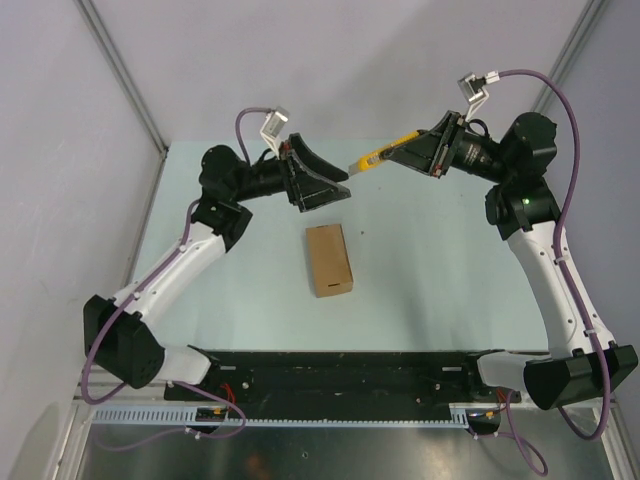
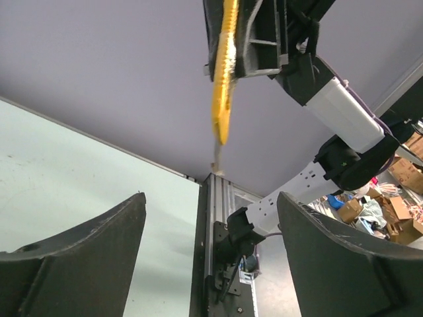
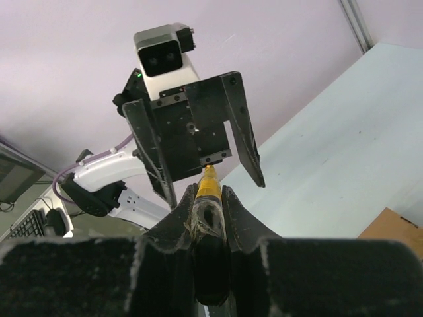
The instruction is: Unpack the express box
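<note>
Carefully, right gripper (image 1: 398, 153) clamped on the knife (image 1: 370, 160), left gripper (image 1: 340, 186) spread, both beyond the express box (image 1: 329, 259), we should slit its lid shallowly.

Express box (image 1: 329, 259): plain brown cardboard, no print visible. Utility knife (image 1: 372, 159): yellow, with black at one end. Table (image 1: 430, 270): uniform pale mint green. Left gripper (image 1: 342, 186) and right gripper (image 1: 398, 154): matte black. Left arm (image 1: 180, 265) and right arm (image 1: 555, 275): white links, black joints. Cables (image 1: 560, 110): purple. Base plate (image 1: 340, 372): black. Walls (image 1: 350, 60): flat lavender-grey. Small green light (image 1: 526, 201) on the left arm's black joint.
</note>
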Action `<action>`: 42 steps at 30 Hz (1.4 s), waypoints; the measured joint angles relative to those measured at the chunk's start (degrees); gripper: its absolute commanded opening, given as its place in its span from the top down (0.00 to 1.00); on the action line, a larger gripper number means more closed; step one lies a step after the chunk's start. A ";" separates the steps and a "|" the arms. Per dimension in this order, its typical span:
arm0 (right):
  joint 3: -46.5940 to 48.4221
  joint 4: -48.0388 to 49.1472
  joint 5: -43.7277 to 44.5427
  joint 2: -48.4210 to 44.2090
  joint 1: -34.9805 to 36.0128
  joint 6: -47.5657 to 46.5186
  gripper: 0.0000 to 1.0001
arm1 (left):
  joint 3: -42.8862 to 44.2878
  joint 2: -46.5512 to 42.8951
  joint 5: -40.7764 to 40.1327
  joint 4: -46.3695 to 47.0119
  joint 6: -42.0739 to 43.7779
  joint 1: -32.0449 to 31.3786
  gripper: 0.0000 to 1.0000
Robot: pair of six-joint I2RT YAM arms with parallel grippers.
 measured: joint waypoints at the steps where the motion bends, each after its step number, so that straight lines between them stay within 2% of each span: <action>1: 0.00 -0.04 0.00 0.00 0.02 -0.22 1.00 | 0.04 -0.31 0.02 0.09 0.02 0.00 0.11; 5: 0.00 -0.15 0.00 0.00 0.26 -0.68 1.00 | 0.50 -0.63 0.02 0.33 0.02 0.00 0.11; 7: 0.00 -0.22 0.00 0.00 0.48 -0.81 1.00 | 0.57 -0.57 -0.13 0.28 -0.04 -0.04 0.22; 8: 0.00 -0.26 0.00 0.00 0.61 -0.85 1.00 | 0.70 -0.50 -0.22 0.28 -0.22 -0.04 0.33; 11: 0.00 -0.59 -0.04 0.00 1.11 -1.27 1.00 | 2.03 0.52 -0.98 0.37 -0.85 -0.04 0.46; 15: 0.00 -1.57 -0.02 0.00 1.53 -2.19 1.00 | 4.48 2.64 -1.81 0.37 -2.21 -0.07 0.58; 16: 0.00 -1.99 0.00 0.00 1.64 -2.34 1.00 | 4.66 2.80 -1.86 0.35 -2.25 -0.11 0.66; 18: 0.00 -2.49 0.13 0.00 1.68 -2.69 1.00 | 4.66 2.89 -1.86 0.28 -2.54 -0.11 0.71; 23: 0.00 -2.67 0.46 0.02 1.64 -2.84 1.00 | 4.74 2.89 -1.42 0.39 -2.80 -0.33 0.74; 26: 0.00 -2.01 0.52 0.07 1.62 -2.51 1.00 | 4.74 2.89 -0.92 0.39 -2.82 -0.44 0.84; 30: 0.00 -0.94 0.57 0.31 1.33 -1.55 1.00 | 4.74 2.89 -0.15 0.72 -3.17 -0.63 0.87; 35: 0.00 0.00 0.66 0.31 0.66 -0.57 1.00 | 4.74 2.89 0.02 0.83 -3.13 -0.63 0.98; 42: -0.15 0.09 0.59 0.31 0.24 -0.02 1.00 | 3.65 2.71 -0.28 1.86 -3.13 -0.52 0.99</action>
